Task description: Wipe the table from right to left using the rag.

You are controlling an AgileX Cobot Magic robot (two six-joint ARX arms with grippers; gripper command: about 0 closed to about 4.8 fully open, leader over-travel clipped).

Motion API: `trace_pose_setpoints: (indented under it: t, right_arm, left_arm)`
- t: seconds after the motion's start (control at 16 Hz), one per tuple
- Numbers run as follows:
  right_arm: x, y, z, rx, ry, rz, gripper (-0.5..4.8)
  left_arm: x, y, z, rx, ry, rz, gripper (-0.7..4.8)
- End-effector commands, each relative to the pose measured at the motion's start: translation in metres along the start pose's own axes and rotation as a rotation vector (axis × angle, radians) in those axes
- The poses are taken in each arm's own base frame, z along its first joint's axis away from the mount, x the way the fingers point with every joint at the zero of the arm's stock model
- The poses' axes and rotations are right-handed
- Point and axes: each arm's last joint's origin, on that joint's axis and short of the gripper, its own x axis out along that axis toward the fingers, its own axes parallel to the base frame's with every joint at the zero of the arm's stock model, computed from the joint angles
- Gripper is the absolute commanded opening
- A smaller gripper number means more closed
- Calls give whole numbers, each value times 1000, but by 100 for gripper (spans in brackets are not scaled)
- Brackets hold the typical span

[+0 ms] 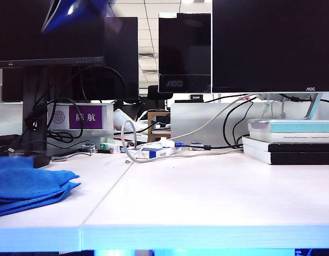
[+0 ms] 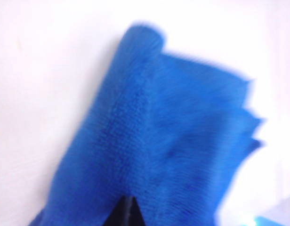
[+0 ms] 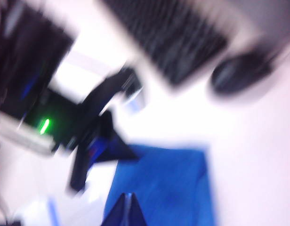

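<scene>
step: wipe looks done, rag (image 1: 28,186) bunched at table (image 1: 207,197) left edge | left gripper (image 2: 126,213) over rag, opening unclear | right gripper (image 3: 126,212) shut, empty, above rag | next: retract

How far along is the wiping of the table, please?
Probably near the end. The rag lies bunched at the left end of the table, where a right-to-left wipe would finish. Nothing is in hand: the left jaws and the right jaws hang above the rag, both looking shut and holding nothing. Left: perhaps only pulling the arms away.
</scene>
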Motion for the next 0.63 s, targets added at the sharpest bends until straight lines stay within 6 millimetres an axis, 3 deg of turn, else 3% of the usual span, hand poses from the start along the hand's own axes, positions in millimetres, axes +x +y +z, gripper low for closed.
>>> trace_pose_setpoints:
  t: [0.06,0.31,0.5,0.63]
  right_arm:
    - [-47,13,18,-57,-152,-39,-6]
    - [-112,29,25,-182,-271,-177,-6]
    - [-162,48,25,-290,-363,-286,-6]
    - [-177,55,22,-302,-379,-292,-6]
  left_arm:
    - [-35,-26,10,82,-123,16,-5]
    - [-95,-61,20,139,-338,63,-5]
    - [-148,-104,19,196,-571,109,-5]
    - [-175,-129,10,234,-702,150,-5]
